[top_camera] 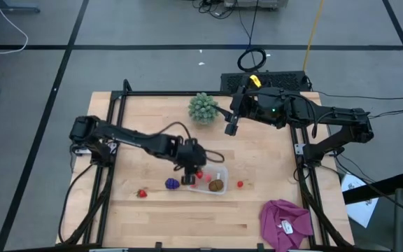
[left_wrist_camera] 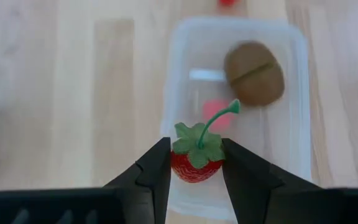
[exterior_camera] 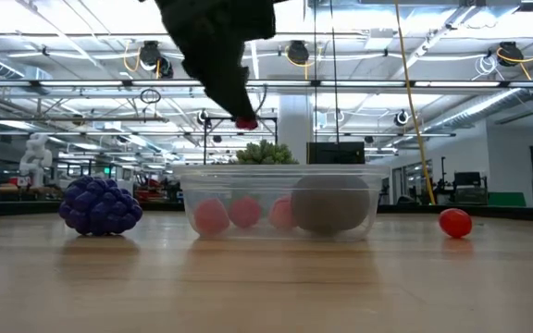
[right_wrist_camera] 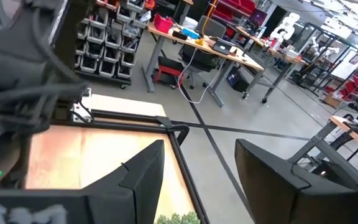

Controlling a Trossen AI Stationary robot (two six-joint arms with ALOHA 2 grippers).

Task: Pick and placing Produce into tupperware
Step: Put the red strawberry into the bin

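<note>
Now the left gripper point(left_wrist_camera: 196, 167) pinches a green-leafed red strawberry point(left_wrist_camera: 195, 162).

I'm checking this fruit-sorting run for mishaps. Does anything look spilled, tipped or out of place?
Nothing stands out. The tupperware sits upright on the table, with the kiwi and red pieces inside. The left gripper holds a strawberry above it. The grape cluster and two red pieces lie loose on the wood, unsorted rather than spilled.

Clear glossy plastic tupperware point(exterior_camera: 280, 199), pale matt wood table point(top_camera: 152, 119), glossy strawberry point(left_wrist_camera: 194, 165)
</note>
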